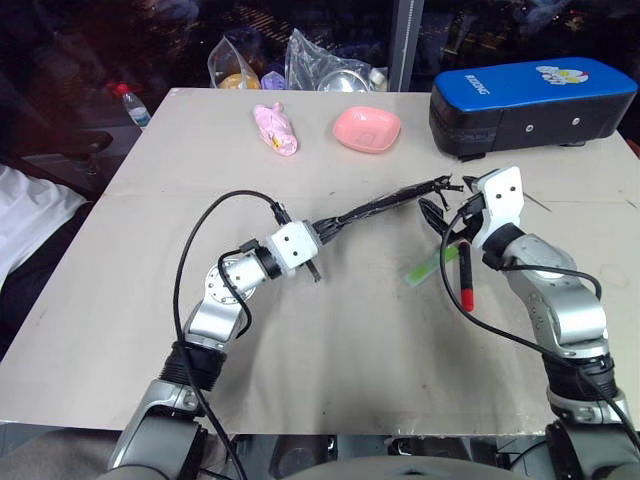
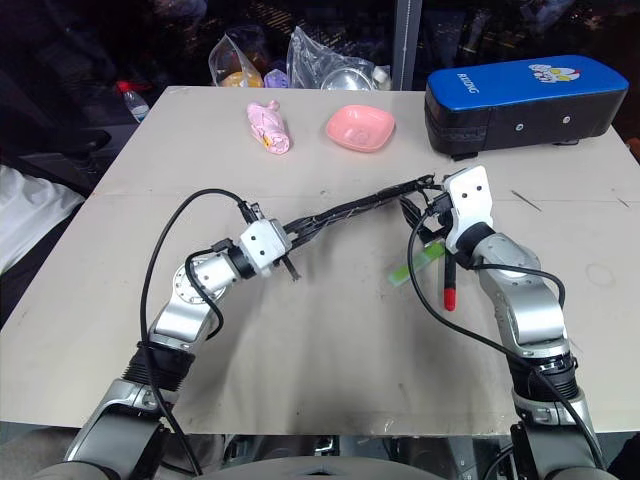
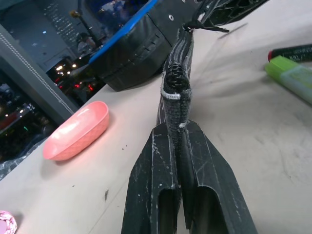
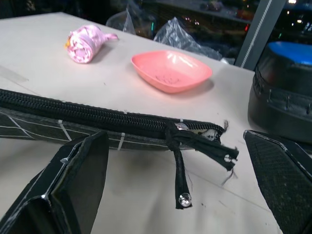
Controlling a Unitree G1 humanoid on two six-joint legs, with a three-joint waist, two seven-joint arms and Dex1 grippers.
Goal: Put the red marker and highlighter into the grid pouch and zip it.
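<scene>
Black fabric crossed by thin white lines marks the one grid pouch (image 1: 375,207), which we see held edge-up above the table (image 1: 330,340), stretched between the two arms. One left gripper (image 3: 178,146) has its jaws closed tight on the pouch's near end. One right gripper (image 4: 175,190) stands at the far end with its jaws spread wide, one finger on each side of the zipper pull (image 4: 180,170) and touching nothing; the pull hangs from the slider at that end, and along the length we can see in the right wrist view the teeth are closed.

We count one red marker (image 1: 466,277) and one highlighter (image 1: 424,266), both lying on the table just below the right gripper, close beside each other and outside the pouch.

Other things, one of each: a pink dish (image 1: 367,129) and a pink wrapped bundle (image 1: 275,129) toward the far edge, and a large blue-and-black case (image 1: 530,105) at the far right corner. Beyond the far edge lie clear plastic bags (image 1: 320,65) and a small bottle (image 1: 133,105).

Pale beige and matte, the table shows faint scuffs; the surroundings are dark with scattered points of light.
</scene>
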